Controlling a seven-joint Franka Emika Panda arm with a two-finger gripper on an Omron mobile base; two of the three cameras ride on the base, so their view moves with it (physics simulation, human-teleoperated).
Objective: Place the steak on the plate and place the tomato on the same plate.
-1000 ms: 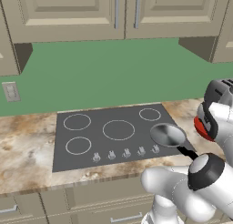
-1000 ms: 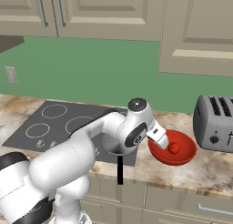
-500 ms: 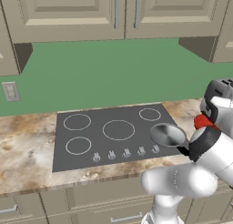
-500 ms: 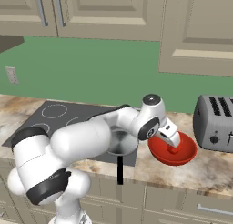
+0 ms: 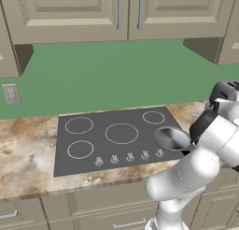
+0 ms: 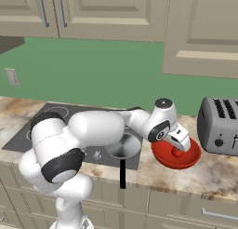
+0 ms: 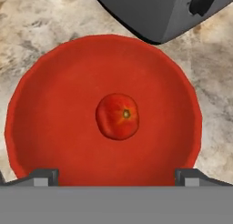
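Brown and cream stone makes the counter [image 6: 218, 170], with swirly marks all over it. A flat dark stove top [image 5: 116, 139] is set into it, with white rings for the burners and little knobs along its front edge. A small grey pan [image 6: 123, 146] sits at the stove's right front corner, and its black handle sticks out past the counter edge. The wall [image 5: 107, 72] behind is plain green with a light switch plate [image 5: 11, 94] on the left. Tan cupboards [image 5: 121, 11] hang above, and tan drawers [image 6: 204, 214] run under the counter.

To the right of the stove sits a red bowl [image 6: 176, 154]. A grey toaster [image 6: 219, 125] stands just beside it, further right.

The tomato [image 7: 117, 116] lies in the middle of the red bowl. It is round and shiny, with a small brown spot on top.

The claw [image 6: 180, 144] hangs right over the bowl and points down at the tomato. In the hand view its two dark tips [image 7: 41, 177] are spread wide apart, one on each side, and they hold nothing. They sit clear of the tomato.
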